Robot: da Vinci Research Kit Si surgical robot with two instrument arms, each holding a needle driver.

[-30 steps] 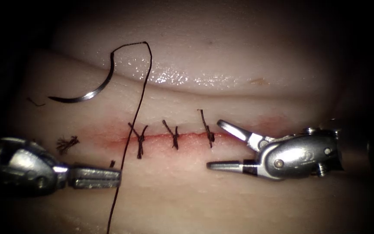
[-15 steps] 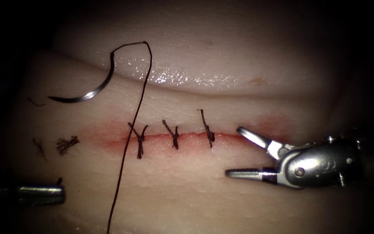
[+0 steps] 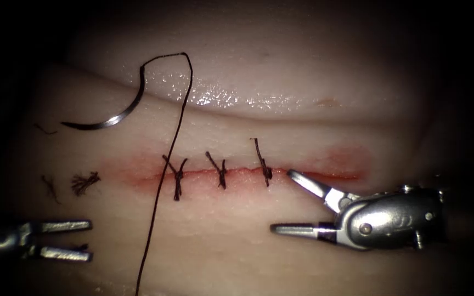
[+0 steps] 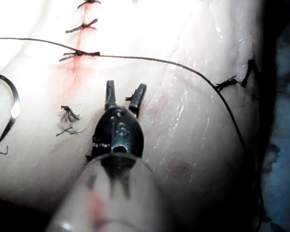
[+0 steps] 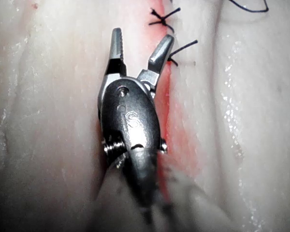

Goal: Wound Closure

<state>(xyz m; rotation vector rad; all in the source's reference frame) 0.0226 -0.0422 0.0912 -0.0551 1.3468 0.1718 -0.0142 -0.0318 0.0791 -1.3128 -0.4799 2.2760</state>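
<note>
the curved needle (image 3: pixel 117 112) is seen lying free on the tissue (image 3: pixel 303 131), up and left of the cut (image 3: pixel 248 172), long axis slanted. the left tool (image 3: pixel 86 240) is nearer, jaws parted, empty; the right tool (image 3: pixel 281 200) is spread wide, empty.

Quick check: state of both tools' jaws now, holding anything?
Left tool: jaws open, holding nothing.
Right tool: jaws open, holding nothing.
Needle: lying free on the tissue.
</note>
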